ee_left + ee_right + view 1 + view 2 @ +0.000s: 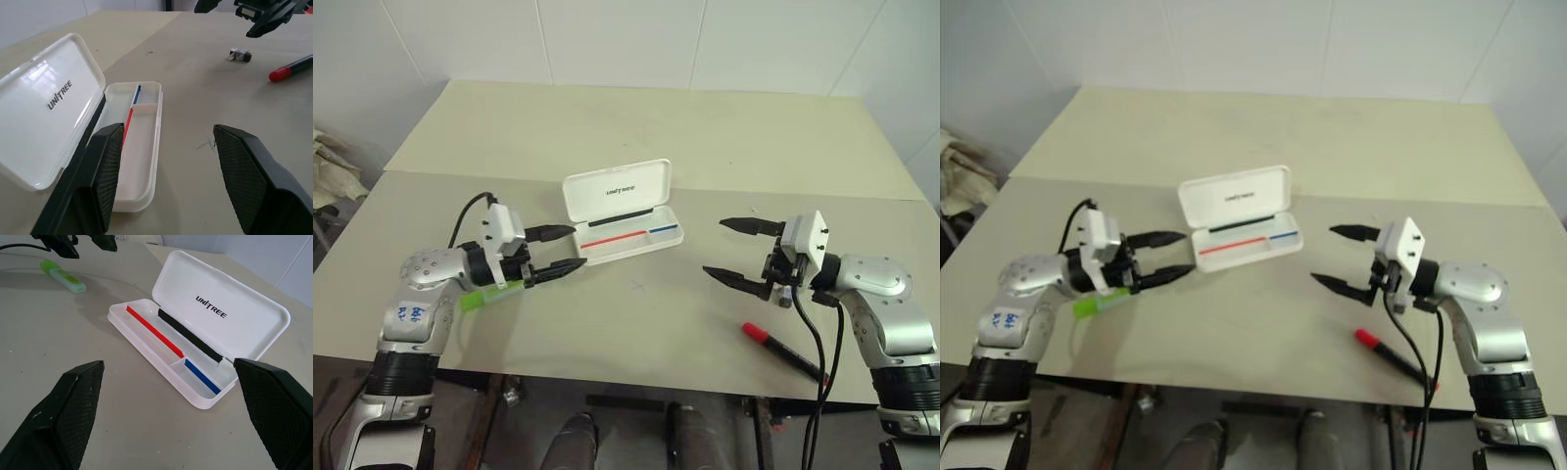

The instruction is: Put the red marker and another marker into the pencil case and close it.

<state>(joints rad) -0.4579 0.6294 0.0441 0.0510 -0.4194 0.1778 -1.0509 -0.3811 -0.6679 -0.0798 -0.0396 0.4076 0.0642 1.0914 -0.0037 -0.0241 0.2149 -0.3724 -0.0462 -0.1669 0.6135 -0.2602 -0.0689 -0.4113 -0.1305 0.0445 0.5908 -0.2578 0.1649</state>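
both grippers, left (560,249) and right (737,252), hang spread and empty beside the open case (625,213), so the red marker (781,351) near the table's front edge could get nudged off, while the highlighter (62,274) lies under the left arm.

Even, fairly bright light from overhead falls on the surface (636,323), with soft, faint shadows. A window-like glare sits on the pencil case (44,117) lid. The near fingers (68,411) look slightly soft.
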